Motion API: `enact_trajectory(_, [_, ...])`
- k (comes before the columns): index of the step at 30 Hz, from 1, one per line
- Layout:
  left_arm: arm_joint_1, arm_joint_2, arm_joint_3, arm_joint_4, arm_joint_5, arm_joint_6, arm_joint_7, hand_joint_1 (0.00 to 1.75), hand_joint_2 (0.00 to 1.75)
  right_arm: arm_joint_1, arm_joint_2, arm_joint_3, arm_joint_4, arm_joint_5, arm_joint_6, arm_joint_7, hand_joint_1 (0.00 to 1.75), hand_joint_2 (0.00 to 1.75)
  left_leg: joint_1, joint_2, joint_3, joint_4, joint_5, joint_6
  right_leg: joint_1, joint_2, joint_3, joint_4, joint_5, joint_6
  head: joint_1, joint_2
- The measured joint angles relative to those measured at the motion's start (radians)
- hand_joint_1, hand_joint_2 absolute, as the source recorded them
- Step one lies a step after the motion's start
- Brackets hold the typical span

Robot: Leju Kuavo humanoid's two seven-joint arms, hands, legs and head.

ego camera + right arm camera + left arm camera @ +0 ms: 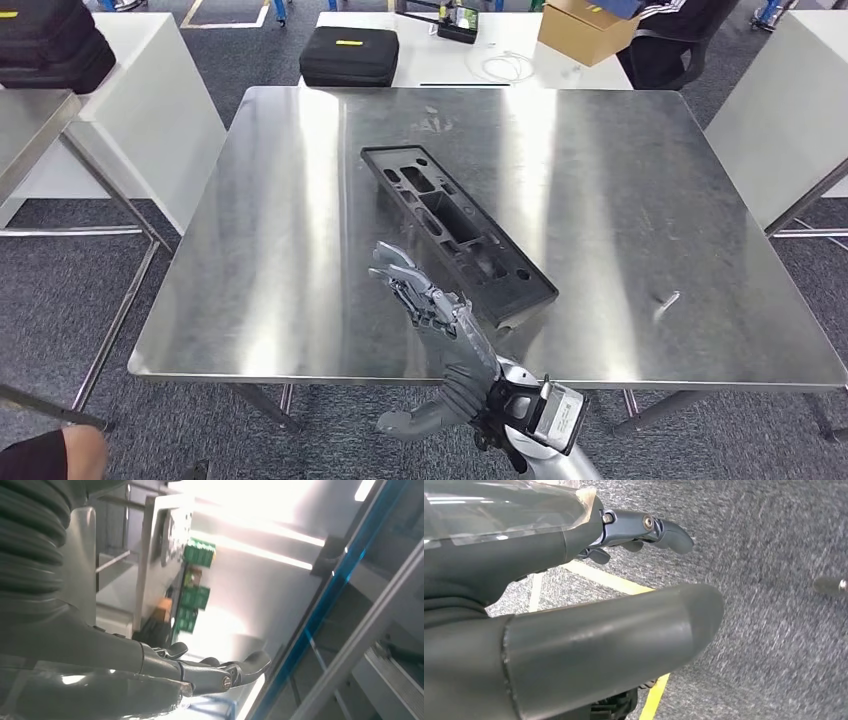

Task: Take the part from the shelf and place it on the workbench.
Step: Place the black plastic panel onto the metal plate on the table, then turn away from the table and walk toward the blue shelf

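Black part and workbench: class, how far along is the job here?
Done: the black part lies flat on the steel workbench. In hand: nothing; the right hand hovers open beside its near end. The left hand hangs over carpet. Left: apparently only withdrawing the arm.

The right hand (432, 305) hovers with fingers spread, holding nothing, over the steel surface (260, 250). The black part (455, 230) lies flat just beside the hand (385, 258).

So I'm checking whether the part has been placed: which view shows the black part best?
The head view. There the black part lies flat and whole on the steel workbench, with the right hand open just beside its near end. The left wrist view looks at grey floor, and the right wrist view looks up past the hand at other equipment.
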State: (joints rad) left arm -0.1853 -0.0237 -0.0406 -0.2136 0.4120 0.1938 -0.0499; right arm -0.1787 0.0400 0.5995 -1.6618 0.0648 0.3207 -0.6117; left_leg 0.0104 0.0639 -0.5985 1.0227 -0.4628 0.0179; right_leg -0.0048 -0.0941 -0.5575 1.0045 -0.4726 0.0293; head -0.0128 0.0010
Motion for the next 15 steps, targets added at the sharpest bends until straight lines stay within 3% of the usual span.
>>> enact_trajectory(1, [0.001, 0.000, 0.001, 0.000, 0.000, 0.000, -0.002, 0.00, 0.00, -0.002, 0.002, 0.000, 0.004, -0.002, 0.002, 0.000, 0.00, 0.00, -0.003, -0.013, -0.002, -0.001, 0.001, 0.004, 0.001, -0.008, 0.001, -0.001, -0.001, 0.005, 0.001, 0.000])
enact_trajectory(2, [0.002, -0.001, 0.002, 0.000, 0.000, 0.000, -0.005, 0.00, 0.00, -0.004, 0.006, 0.000, 0.007, -0.003, 0.004, 0.000, 0.00, 0.00, -0.003, -0.022, -0.002, -0.003, 0.004, 0.008, 0.001, -0.014, 0.001, -0.002, -0.003, 0.010, 0.001, 0.000])
enact_trajectory(4, [0.004, -0.002, 0.003, -0.001, -0.004, 0.001, -0.012, 0.00, 0.00, -0.009, 0.012, 0.001, 0.012, -0.004, 0.004, 0.001, 0.00, 0.00, 0.000, -0.038, 0.000, -0.009, 0.009, 0.018, -0.002, 0.013, -0.012, 0.026, -0.020, 0.018, 0.002, 0.000])
enact_trajectory(6, [0.005, -0.003, 0.005, -0.001, -0.009, 0.004, -0.015, 0.00, 0.00, -0.011, 0.012, 0.001, 0.015, -0.003, 0.002, 0.006, 0.00, 0.00, 0.003, -0.050, 0.001, -0.012, 0.012, 0.024, -0.006, 0.063, -0.064, 0.132, -0.066, 0.015, 0.003, 0.000])
enact_trajectory(8, [0.004, -0.005, 0.007, -0.002, -0.016, 0.005, -0.015, 0.00, 0.00, -0.007, 0.010, 0.001, 0.019, -0.001, -0.001, 0.012, 0.00, 0.00, 0.003, -0.064, 0.001, -0.011, 0.011, 0.028, -0.006, 0.083, -0.129, 0.255, -0.105, 0.012, 0.003, 0.000])
enact_trajectory(9, [0.005, -0.006, 0.009, -0.002, -0.018, 0.005, -0.015, 0.00, 0.00, -0.005, 0.009, 0.001, 0.021, 0.000, -0.003, 0.015, 0.00, 0.00, 0.002, -0.071, 0.001, -0.011, 0.011, 0.028, -0.006, 0.086, -0.144, 0.278, -0.106, 0.016, 0.003, 0.000])
enact_trajectory(10, [0.005, -0.008, 0.010, -0.002, -0.021, 0.005, -0.015, 0.00, 0.00, -0.003, 0.009, 0.001, 0.022, 0.000, -0.004, 0.016, 0.00, 0.00, 0.002, -0.078, 0.002, -0.011, 0.010, 0.028, -0.006, 0.087, -0.141, 0.262, -0.091, 0.022, 0.003, 0.000])
enact_trajectory(12, [0.005, -0.010, 0.011, -0.002, -0.022, 0.005, -0.015, 0.00, 0.00, -0.002, 0.009, 0.001, 0.022, 0.001, -0.004, 0.017, 0.00, 0.00, 0.003, -0.089, 0.006, -0.011, 0.009, 0.025, -0.008, 0.089, -0.087, 0.135, -0.034, 0.034, 0.003, 0.000])
enact_trajectory(14, [0.006, -0.010, 0.012, -0.003, -0.023, 0.005, -0.014, 0.00, 0.00, -0.003, 0.010, 0.001, 0.022, 0.001, -0.005, 0.018, 0.00, 0.00, -0.001, -0.095, 0.008, -0.008, 0.006, 0.018, -0.008, 0.091, -0.036, 0.027, 0.009, 0.033, 0.003, 0.000])
enact_trajectory(15, [0.007, -0.010, 0.013, -0.003, -0.024, 0.005, -0.014, 0.00, 0.00, -0.003, 0.011, 0.001, 0.022, 0.001, -0.006, 0.021, 0.00, 0.00, -0.003, -0.097, 0.007, -0.007, 0.007, 0.014, -0.006, 0.092, -0.027, 0.007, 0.017, 0.028, 0.003, 0.000])
